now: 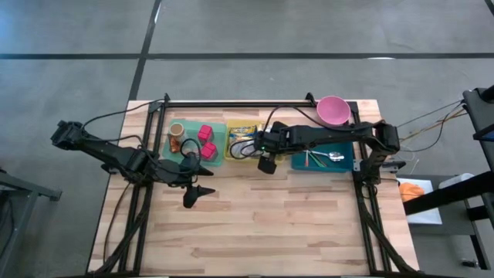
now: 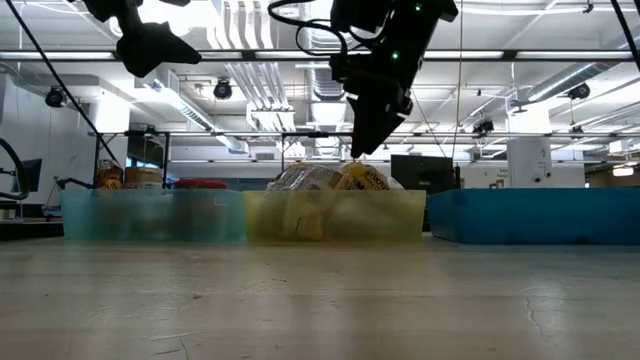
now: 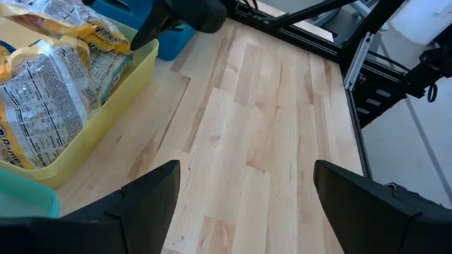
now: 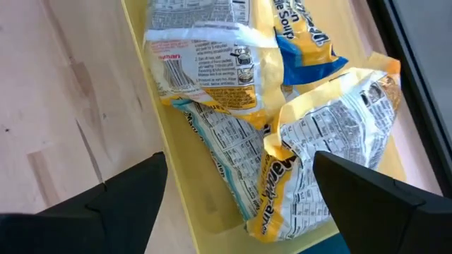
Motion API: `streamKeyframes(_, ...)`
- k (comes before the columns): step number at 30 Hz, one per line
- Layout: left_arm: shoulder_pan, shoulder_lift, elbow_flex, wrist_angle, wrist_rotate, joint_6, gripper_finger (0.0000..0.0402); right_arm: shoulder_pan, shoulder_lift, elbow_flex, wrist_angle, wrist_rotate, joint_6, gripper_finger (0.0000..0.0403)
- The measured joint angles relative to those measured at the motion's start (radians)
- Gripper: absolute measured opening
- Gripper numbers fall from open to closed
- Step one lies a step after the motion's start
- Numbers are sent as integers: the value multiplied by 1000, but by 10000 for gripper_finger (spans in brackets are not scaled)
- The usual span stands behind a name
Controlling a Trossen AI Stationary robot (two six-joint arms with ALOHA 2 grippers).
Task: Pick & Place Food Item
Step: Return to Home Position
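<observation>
Several yellow-and-white food packets (image 4: 212,56) lie piled in a yellow tray (image 4: 201,204), which stands in the middle of the row at the table's far side (image 1: 229,157). My right gripper (image 4: 240,212) hangs open above the tray's near part (image 1: 251,148), pointing steeply down at the packets and clear of them (image 2: 365,140). Nothing is between its fingers. My left gripper (image 1: 199,193) is open and raised above bare table, near the green tray (image 1: 166,154), also holding nothing (image 3: 247,204).
The green tray on the left holds a can (image 1: 177,130) and pink items (image 1: 205,133). A blue tray (image 1: 343,164) with utensils stands to the right, and a pink bowl (image 1: 333,110) sits at the far right corner. Bare wooden table (image 1: 262,224) fills the near half.
</observation>
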Motion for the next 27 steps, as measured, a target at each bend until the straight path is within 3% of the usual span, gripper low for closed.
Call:
streamKeyframes(6,1,-13,29,0,0,126,333,36,-45,-4,2,-27,-27,352)
streamKeyframes(15,2,-37,112,1,37,159,333,139,-220,-58,146,3,26,352)
streamKeyframes(19,-4,-101,103,13,33,241,333,201,-352,-157,270,0,19,352)
streamKeyframes(24,-5,-219,-12,101,34,277,333,288,-554,-345,408,-3,-3,352)
streamKeyframes(27,-6,-283,-77,146,118,334,333,340,-682,-451,433,-14,59,352)
